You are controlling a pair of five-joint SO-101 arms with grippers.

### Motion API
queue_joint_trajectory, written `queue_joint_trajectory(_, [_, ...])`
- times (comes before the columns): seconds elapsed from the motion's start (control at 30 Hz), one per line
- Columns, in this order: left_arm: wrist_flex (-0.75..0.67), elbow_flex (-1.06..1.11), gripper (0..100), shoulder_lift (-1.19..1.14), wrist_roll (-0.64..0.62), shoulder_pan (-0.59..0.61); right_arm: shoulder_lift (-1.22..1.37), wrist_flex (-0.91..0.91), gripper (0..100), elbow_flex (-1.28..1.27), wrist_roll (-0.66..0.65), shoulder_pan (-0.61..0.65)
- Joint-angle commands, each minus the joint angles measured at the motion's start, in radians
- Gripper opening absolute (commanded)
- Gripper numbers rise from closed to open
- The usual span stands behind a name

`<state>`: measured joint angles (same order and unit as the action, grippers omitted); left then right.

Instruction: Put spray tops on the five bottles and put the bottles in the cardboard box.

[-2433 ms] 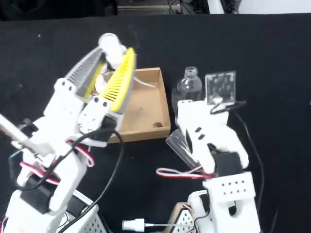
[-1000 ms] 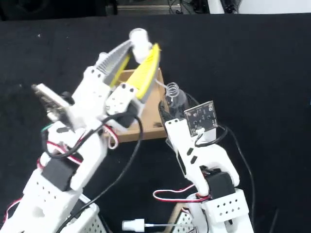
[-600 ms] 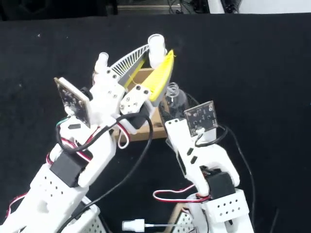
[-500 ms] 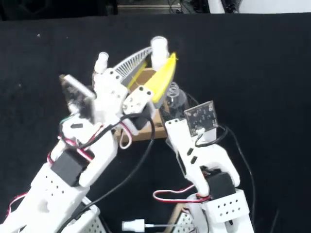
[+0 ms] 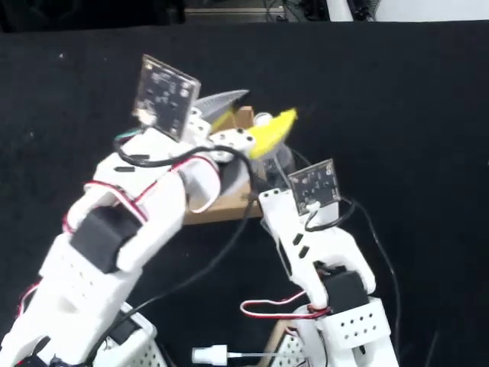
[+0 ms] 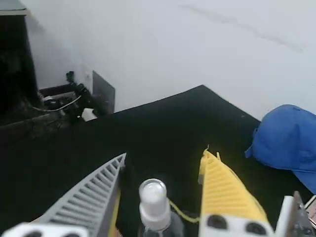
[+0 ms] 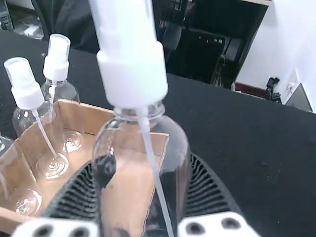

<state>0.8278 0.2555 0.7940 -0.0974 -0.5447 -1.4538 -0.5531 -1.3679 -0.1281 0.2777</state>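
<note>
While the right jaws pinch the bottle [image 7: 123, 148], cardboard box [image 7: 84, 126] just beyond them, its spray top [image 6: 154, 200] stands between the spread left jaws, likely awaiting a firm press-down before boxing.

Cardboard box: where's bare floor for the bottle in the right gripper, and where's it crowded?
Free: cardboard box floor between the capped bottles and the held bottle; black table right of the arms. Crowded: the box corner with those bottles, and over the held bottle, where the left gripper straddles its spray top.
</note>
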Motion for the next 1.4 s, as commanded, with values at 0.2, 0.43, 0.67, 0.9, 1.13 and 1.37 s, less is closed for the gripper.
queue_joint_trajectory(0.2, [0.112,-0.18,22,0.164,-0.011,0.26,-0.024,0.086,1.1,-0.005,0.087,0.009])
queue_joint_trajectory(0.43, [0.005,-0.134,22,0.183,-0.011,0.387,-0.022,0.397,1.1,-0.117,0.195,0.049])
queue_joint_trajectory(0.67, [-0.199,0.022,22,0.186,-0.011,0.426,0.047,0.525,1.1,-0.104,0.195,0.103])
queue_joint_trajectory(0.9, [-0.308,0.102,22,0.186,-0.009,0.44,0.386,0.529,1.5,0.09,0.201,0.107])
queue_joint_trajectory(1.13, [-0.385,0.143,22,0.186,-0.009,0.519,0.674,0.532,1.5,0.208,0.193,0.109])
queue_joint_trajectory(1.37, [-0.379,0.143,22,0.186,-0.009,0.513,0.851,0.822,1.1,0.179,0.199,0.109])
